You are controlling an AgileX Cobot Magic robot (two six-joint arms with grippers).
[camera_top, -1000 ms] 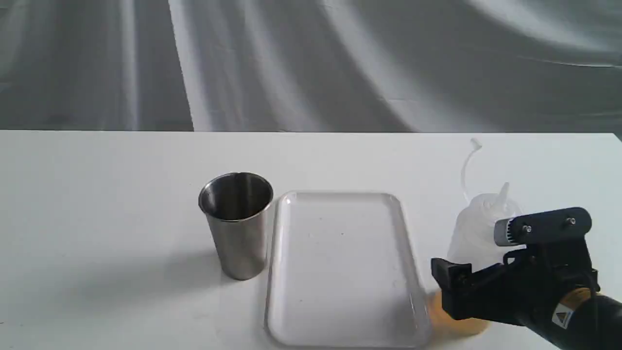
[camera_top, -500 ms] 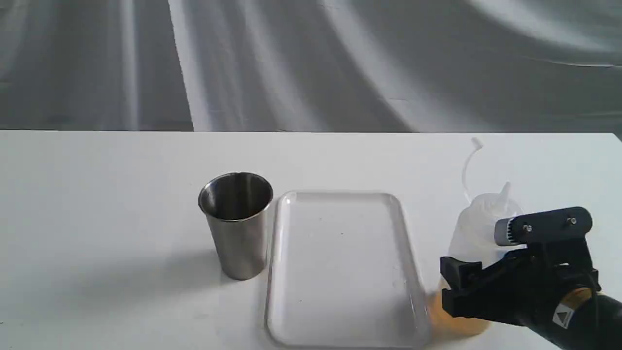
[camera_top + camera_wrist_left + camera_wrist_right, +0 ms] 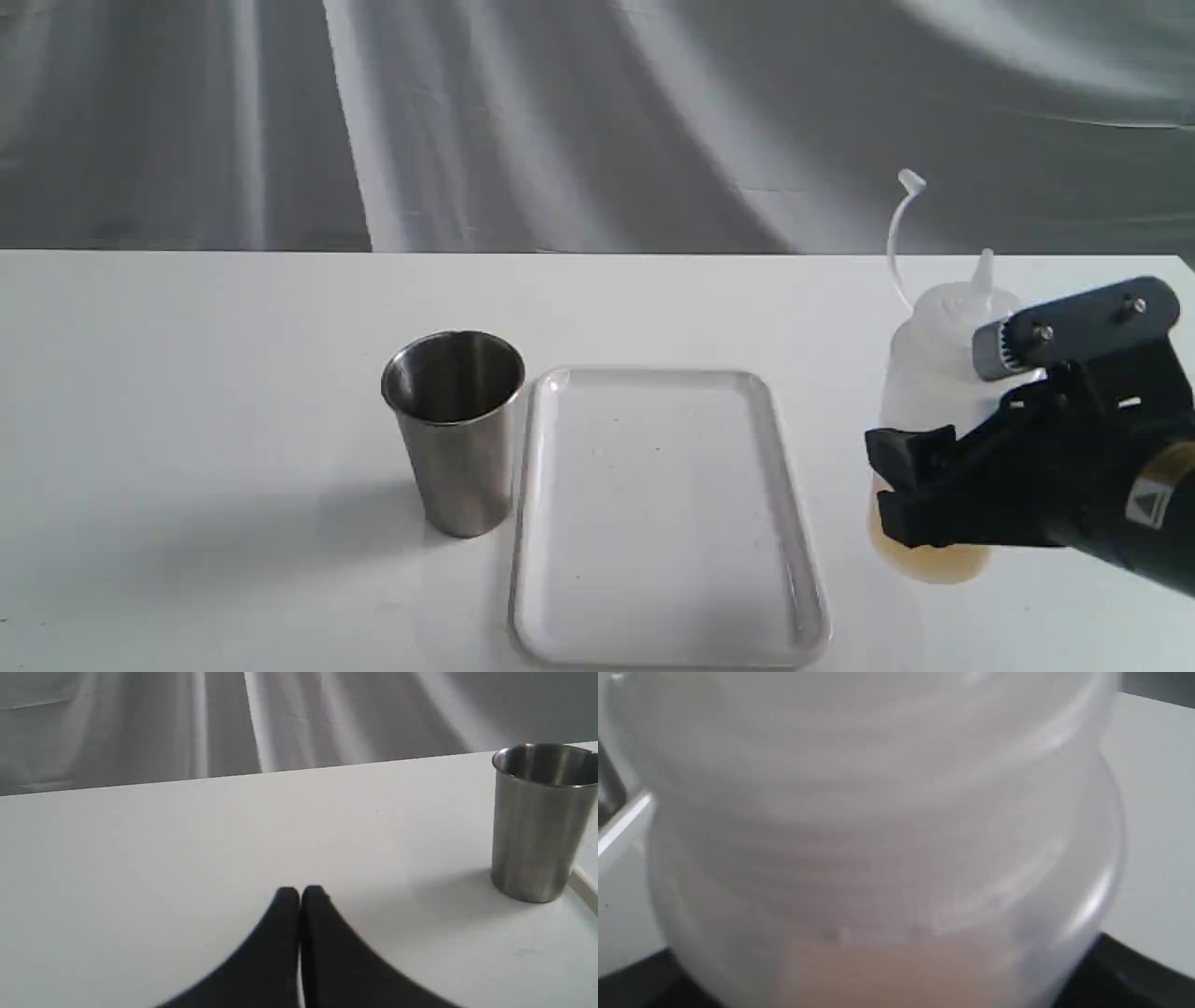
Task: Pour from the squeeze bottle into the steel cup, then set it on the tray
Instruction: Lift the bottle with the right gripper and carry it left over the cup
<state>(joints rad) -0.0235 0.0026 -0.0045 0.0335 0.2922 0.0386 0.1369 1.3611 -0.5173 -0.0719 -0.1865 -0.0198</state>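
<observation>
The squeeze bottle (image 3: 934, 392) hangs upright above the table at the right, amber liquid at its bottom, nozzle and cap strap up. My right gripper (image 3: 934, 485) is shut on its lower body. In the right wrist view the squeeze bottle (image 3: 878, 826) fills the picture, with dark fingers (image 3: 1115, 970) at its sides. The steel cup (image 3: 455, 429) stands upright left of the white tray (image 3: 560, 597), which has nothing on it. My left gripper (image 3: 299, 896) is shut with nothing in it, well up over the table; the steel cup (image 3: 537, 821) stands off to one side of it.
The white table (image 3: 187, 373) ends at a far edge before a grey draped cloth (image 3: 560, 121). The left arm does not show in the exterior view.
My right gripper has risen with the squeeze bottle, lifting it off the table and a little to the right. Cup and tray have not moved.
</observation>
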